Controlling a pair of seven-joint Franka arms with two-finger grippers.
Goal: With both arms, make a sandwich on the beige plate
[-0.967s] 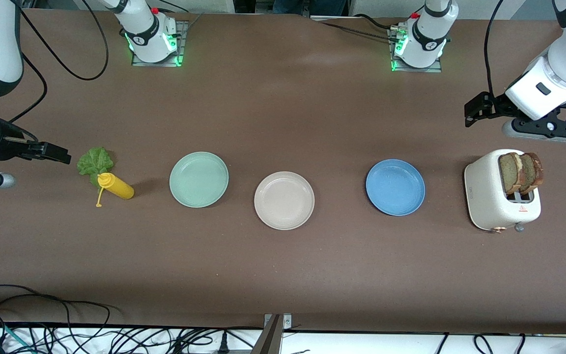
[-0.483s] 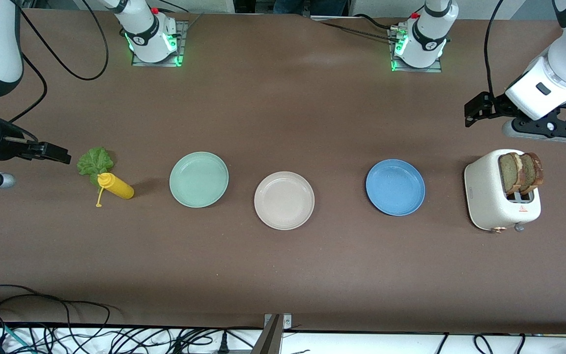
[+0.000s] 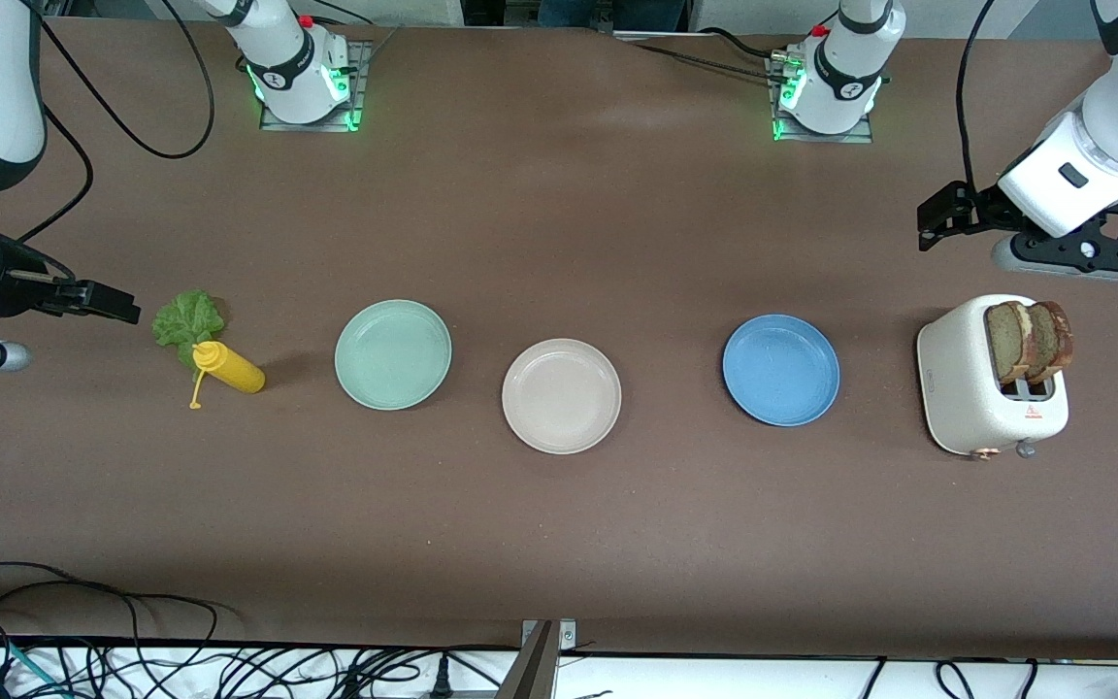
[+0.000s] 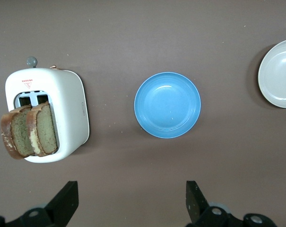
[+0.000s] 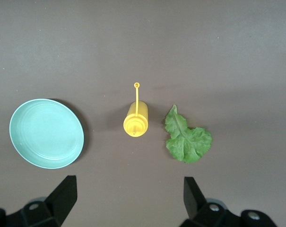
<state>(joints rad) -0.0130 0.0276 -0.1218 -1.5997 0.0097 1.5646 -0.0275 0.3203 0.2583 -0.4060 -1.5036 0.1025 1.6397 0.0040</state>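
The beige plate (image 3: 561,395) sits empty mid-table; its edge shows in the left wrist view (image 4: 280,73). Two tan bread slices (image 3: 1030,340) with dark crust stand in a white toaster (image 3: 967,388) at the left arm's end, also in the left wrist view (image 4: 29,130). A green lettuce leaf (image 3: 188,316) lies on the table at the right arm's end, also in the right wrist view (image 5: 187,139). My left gripper (image 3: 937,218) (image 4: 132,191) is open and empty, above the table beside the toaster. My right gripper (image 3: 117,306) (image 5: 128,189) is open and empty, beside the lettuce.
A mint-green plate (image 3: 392,353) (image 5: 47,133) and a blue plate (image 3: 780,369) (image 4: 167,104) flank the beige plate. A yellow squeeze bottle (image 3: 227,367) (image 5: 135,120) stands near the lettuce. Cables (image 3: 83,621) trail along the table's near edge.
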